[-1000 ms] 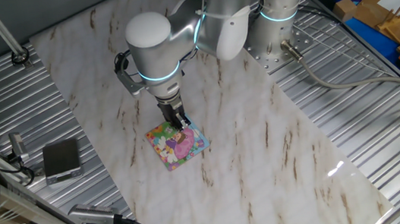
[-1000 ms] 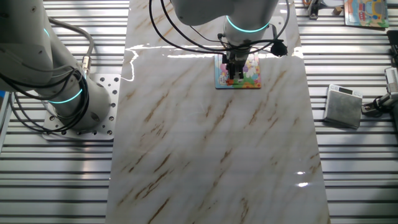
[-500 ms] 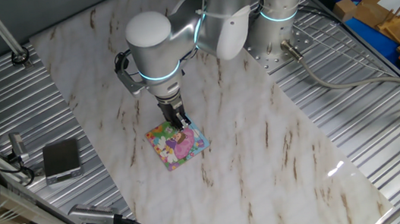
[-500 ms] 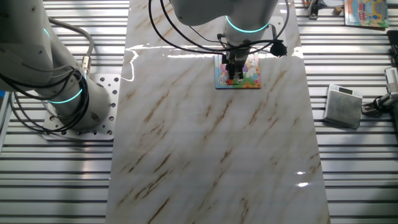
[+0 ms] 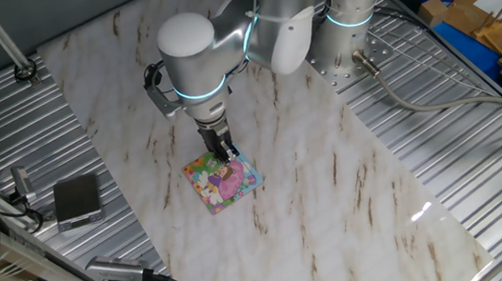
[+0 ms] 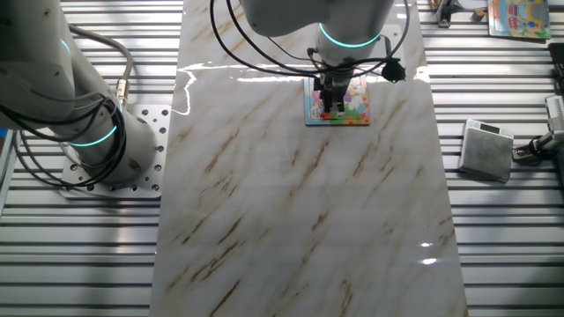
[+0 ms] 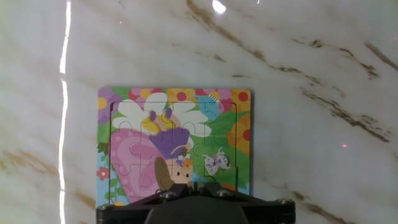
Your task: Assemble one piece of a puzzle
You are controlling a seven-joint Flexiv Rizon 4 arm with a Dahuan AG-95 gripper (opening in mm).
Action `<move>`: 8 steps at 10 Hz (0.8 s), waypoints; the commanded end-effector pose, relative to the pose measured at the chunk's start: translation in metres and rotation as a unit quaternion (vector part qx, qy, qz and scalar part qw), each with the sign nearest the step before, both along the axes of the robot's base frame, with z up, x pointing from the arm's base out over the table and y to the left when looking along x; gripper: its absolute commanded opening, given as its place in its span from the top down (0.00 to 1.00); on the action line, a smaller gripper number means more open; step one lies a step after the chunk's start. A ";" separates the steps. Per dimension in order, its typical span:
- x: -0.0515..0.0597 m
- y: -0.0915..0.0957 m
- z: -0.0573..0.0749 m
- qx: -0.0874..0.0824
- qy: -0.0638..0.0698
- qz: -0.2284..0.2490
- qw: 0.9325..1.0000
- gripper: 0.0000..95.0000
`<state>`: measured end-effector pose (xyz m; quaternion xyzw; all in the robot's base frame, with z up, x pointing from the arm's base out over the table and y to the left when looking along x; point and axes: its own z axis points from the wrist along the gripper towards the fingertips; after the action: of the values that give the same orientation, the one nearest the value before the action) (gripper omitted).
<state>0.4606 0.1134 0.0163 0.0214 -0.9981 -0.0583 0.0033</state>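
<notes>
Evidently the puzzle (image 7: 174, 144) is lying flat on the marble counter (image 5: 332, 178), and in the hand view every slot that can be seen is filled: white petals, a pink and purple figure, a small butterfly, green and orange-red patches at the right edge. The edge of the puzzle nearest the camera is hidden behind the dark body of the end effector (image 7: 194, 185), so no separate piece can be told apart there; whether the piece is already seated, or is being pressed under the tips, cannot be decided from these views.

The step in hand is judged to be the seating of the piece into the puzzle, at or close to its end. What the next move calls for is thought to be a gentle straight lift away from the puzzle, so that nothing is dragged out of its slot, or a slight downward press first if the piece is not fully home.

In both fixed views the end effector (image 5: 225, 151) is seen directly over the puzzle (image 5: 223, 179), its tips at or just above the picture surface. Its fingers look close together, and they are clenched, not released. Nothing is visibly gripped.
</notes>
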 end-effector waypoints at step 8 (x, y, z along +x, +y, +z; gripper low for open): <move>0.010 -0.015 0.006 -0.002 0.003 0.024 1.000 1.00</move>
<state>0.4706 0.0966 0.0226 0.0453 -0.9974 -0.0558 0.0075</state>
